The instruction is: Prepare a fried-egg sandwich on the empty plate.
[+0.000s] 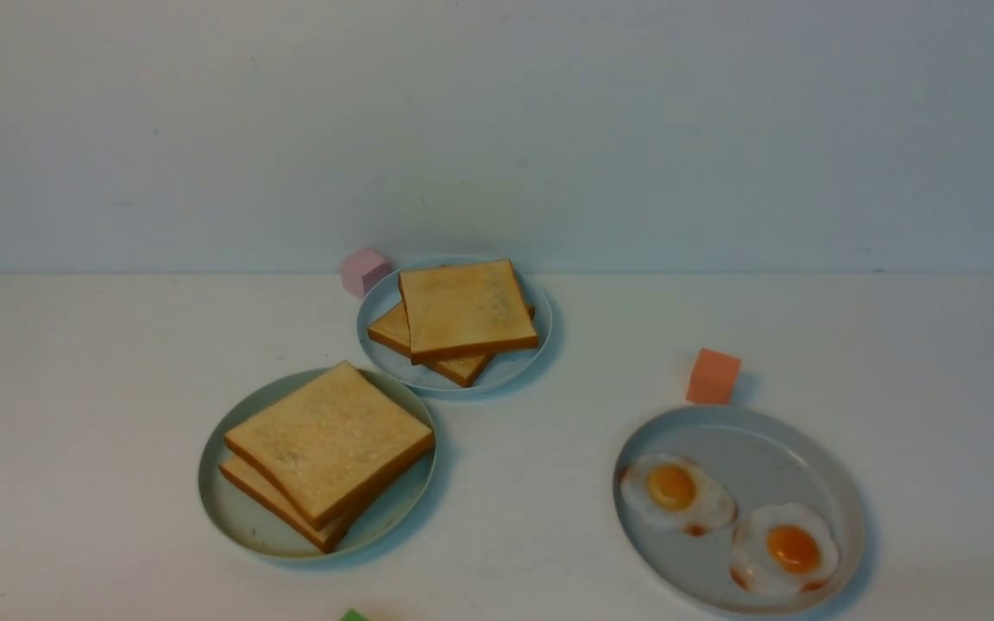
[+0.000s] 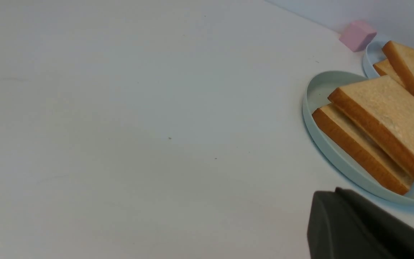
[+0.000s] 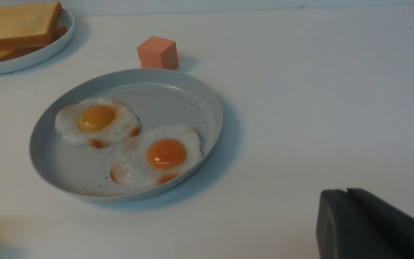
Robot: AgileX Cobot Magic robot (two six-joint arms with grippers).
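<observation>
White tabletop (image 1: 549, 535) runs back to a pale wall, and my arms don't show in the front view. My left gripper (image 2: 336, 216) is only a dark block at the edge of its wrist view, fingers pressed together on nothing; my right gripper (image 3: 343, 219) looks the same, closed and empty.

On my left sits the mint-green plate (image 1: 238, 517) with the sandwich (image 1: 329, 448) on it — two toast slices, the top one skewed. There's no egg between them (my left wrist view shows one lying right on the other).

Just behind it, the smaller plate (image 1: 506, 366) holds more toast (image 1: 465, 309), with a pink cube (image 1: 364, 271) touching or just beside its far rim. To my right, a grey plate (image 1: 764, 440) carries two fried eggs (image 1: 676, 493) — an orange cube (image 1: 713, 376) stands just beyond it. Something green (image 1: 354, 616) is cut off at the near edge.
</observation>
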